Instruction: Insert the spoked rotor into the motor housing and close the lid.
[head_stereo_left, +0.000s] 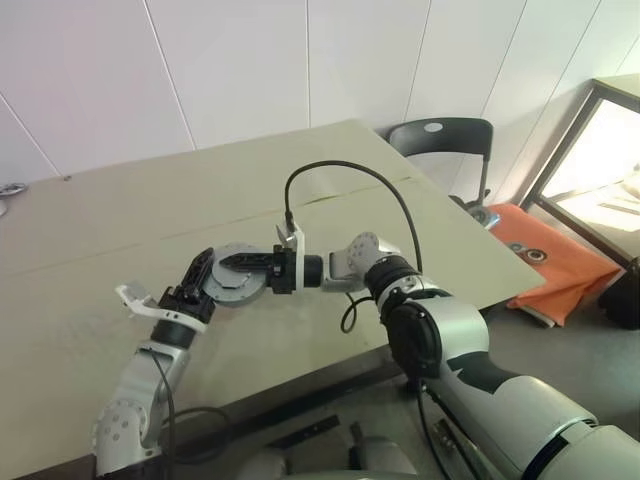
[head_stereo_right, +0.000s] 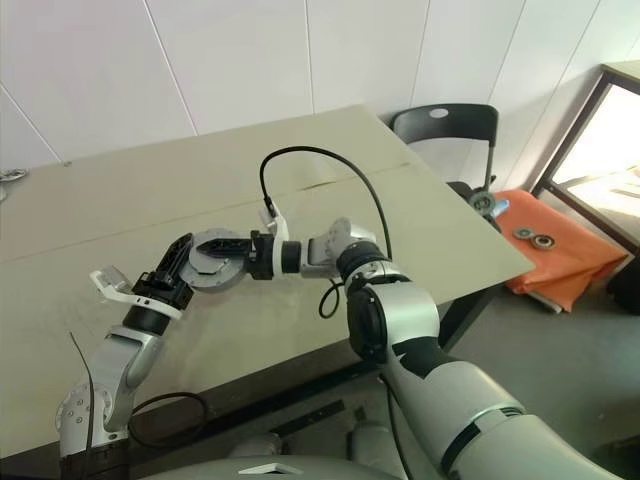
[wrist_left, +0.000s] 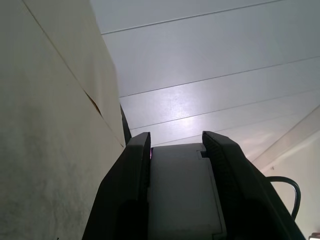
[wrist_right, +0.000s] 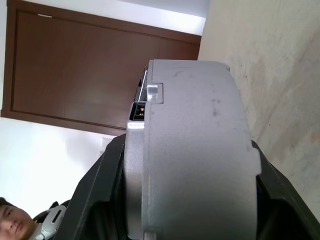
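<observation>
Basically, left gripper (head_stereo_left: 200, 282) and right gripper (head_stereo_left: 232, 265) both sit clamped on the round grey metal motor housing (head_stereo_left: 238, 282) above the beige tabletop (head_stereo_left: 120, 230), so squeezing evenly should seat the lid.

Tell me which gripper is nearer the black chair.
Right. The right gripper holds the grey round part from the black chair's side; the left gripper holds its opposite side, farther off.

The motor housing (head_stereo_left: 238, 283), clamped between both arms' jaws, keeps its copper windings hidden.
</observation>
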